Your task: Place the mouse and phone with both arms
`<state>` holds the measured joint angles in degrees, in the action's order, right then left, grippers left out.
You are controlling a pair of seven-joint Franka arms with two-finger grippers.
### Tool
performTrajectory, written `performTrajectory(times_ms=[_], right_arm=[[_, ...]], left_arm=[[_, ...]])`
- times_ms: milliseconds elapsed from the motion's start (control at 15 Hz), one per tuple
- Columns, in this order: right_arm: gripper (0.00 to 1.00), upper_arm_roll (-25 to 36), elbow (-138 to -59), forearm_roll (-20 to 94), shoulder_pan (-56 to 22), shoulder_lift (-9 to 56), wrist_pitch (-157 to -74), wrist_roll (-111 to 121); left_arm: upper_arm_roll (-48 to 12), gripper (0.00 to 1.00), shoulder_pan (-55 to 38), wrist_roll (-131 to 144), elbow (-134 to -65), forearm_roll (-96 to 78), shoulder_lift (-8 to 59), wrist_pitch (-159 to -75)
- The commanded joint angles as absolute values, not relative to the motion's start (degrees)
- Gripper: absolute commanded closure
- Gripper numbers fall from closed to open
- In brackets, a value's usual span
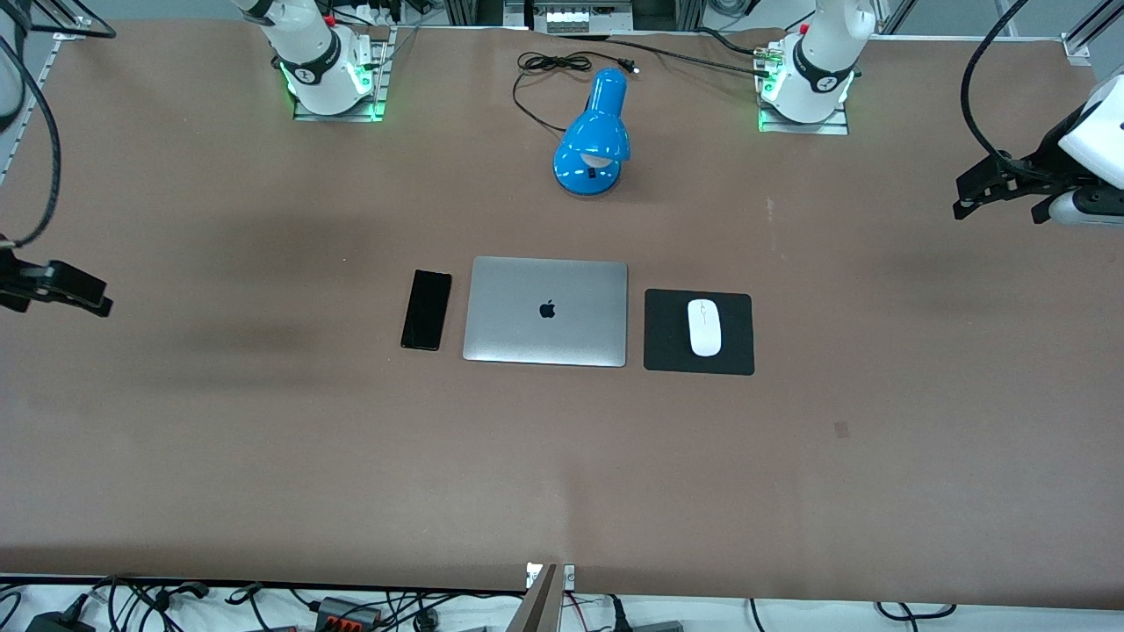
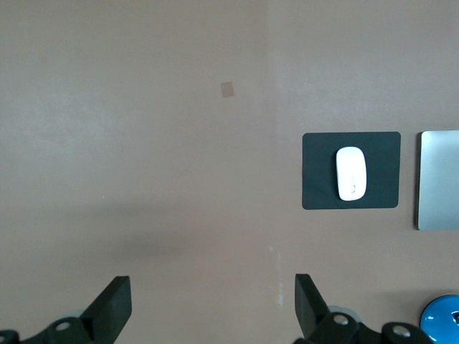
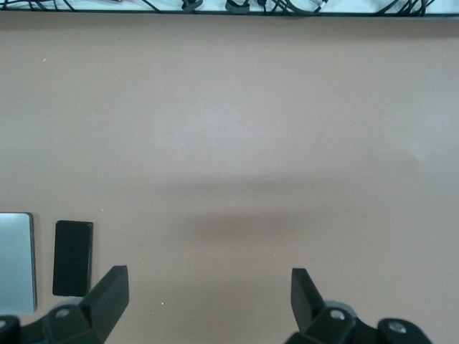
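The white mouse [image 1: 704, 327] lies on a square black pad [image 1: 667, 338] beside a closed silver laptop [image 1: 546, 311], toward the left arm's end. The black phone [image 1: 426, 310] lies flat beside the laptop, toward the right arm's end. My left gripper [image 1: 975, 195] is open and empty, up over bare table at its own end. In the left wrist view [image 2: 213, 297] the mouse [image 2: 351, 173] and pad [image 2: 315, 172] show well away. My right gripper [image 1: 88, 297] is open and empty over bare table at its own end. In the right wrist view [image 3: 209, 294] the phone [image 3: 73, 256] shows off to one side.
A blue desk lamp [image 1: 594, 136] with a black cord [image 1: 540, 66] stands between the arm bases, farther from the front camera than the laptop. The laptop's edge shows in both wrist views [image 2: 439, 179] [image 3: 16, 261]. Cables run along the table's near edge [image 3: 229, 6].
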<state>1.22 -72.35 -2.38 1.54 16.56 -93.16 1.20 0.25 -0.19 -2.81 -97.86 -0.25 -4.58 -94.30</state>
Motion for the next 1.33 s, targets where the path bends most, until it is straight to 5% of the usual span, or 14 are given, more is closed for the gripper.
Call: performTrajectory(times_ms=[0,333,1267], right_arm=[[0.0,1.49,-76.97,-1.58,1.41,12.5,-93.33,2.99],[0.0,1.49,-97.97,-1.14,1.41,0.45,-106.08,2.38],[0.0,1.41,-94.75,-1.14,1.23,0.97,-98.35,2.9]], left_arm=[[-0.09,0.0,-0.53,-2.29,-95.54,-0.97,-3.69,-92.55],[-0.09,0.0,0.09,-2.37,-95.54,-0.7,-3.78,-91.94],[-0.26,0.0,-0.44,-2.55,-94.39,-0.79,-3.34,-90.97]])
